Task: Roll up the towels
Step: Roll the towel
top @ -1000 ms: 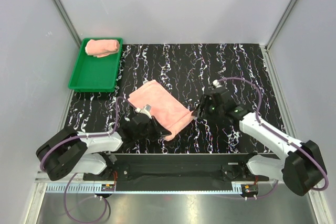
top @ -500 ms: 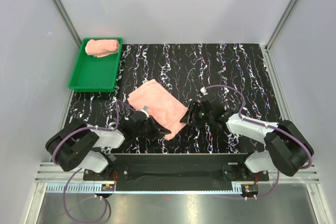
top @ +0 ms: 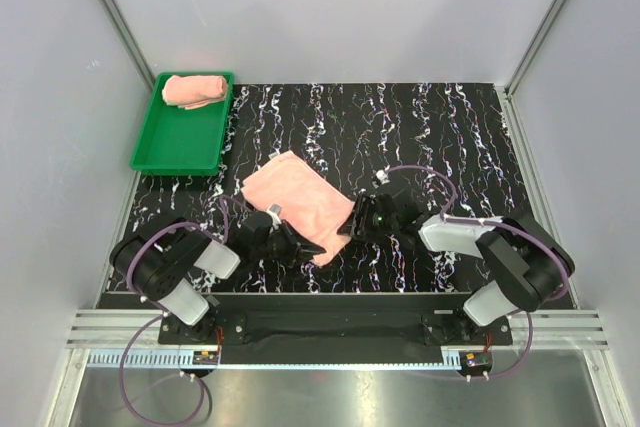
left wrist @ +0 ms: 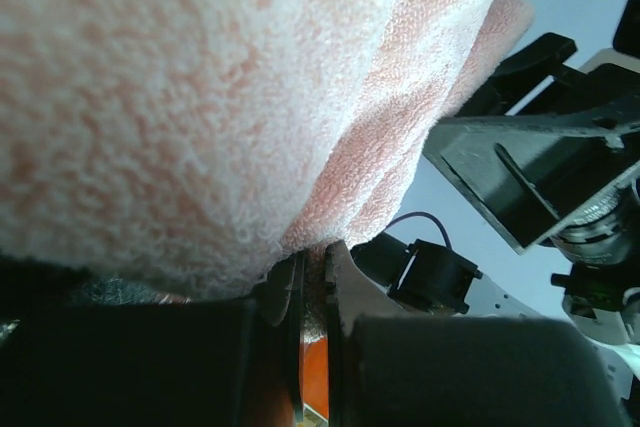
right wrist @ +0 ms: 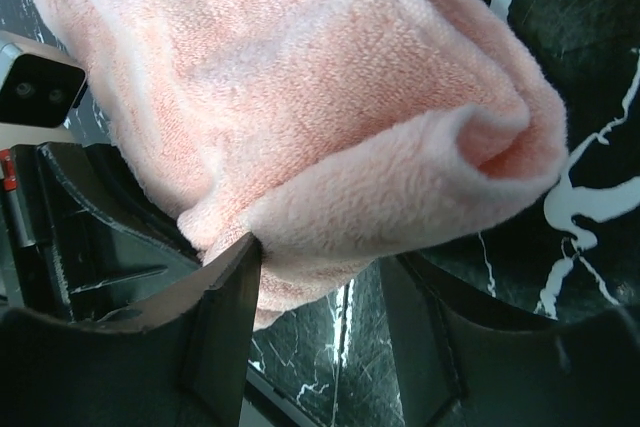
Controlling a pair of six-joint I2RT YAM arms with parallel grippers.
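One salmon-pink towel (top: 298, 202) lies folded on the black marbled table (top: 440, 137), filling both wrist views (left wrist: 200, 97) (right wrist: 300, 87). My left gripper (top: 305, 245) (left wrist: 312, 255) is shut on the towel's near edge, with terry cloth pinched in the narrow gap between the jaws. At the towel's right folded edge is my right gripper (top: 350, 225) (right wrist: 320, 282); its fingers (right wrist: 225, 292) stand wide apart, with the thick fold lying across the gap and touching the left one. The second towel (top: 195, 90) lies rolled in the green tray (top: 180, 142).
The green tray sits at the table's far left corner against the grey wall. Metal frame posts rise at both back corners. Both arms lie low and folded along the near edge, close to each other.
My right gripper has come down and left to the towel's right edge. The left arm's elbow has drawn back while its gripper stayed at the near edge.
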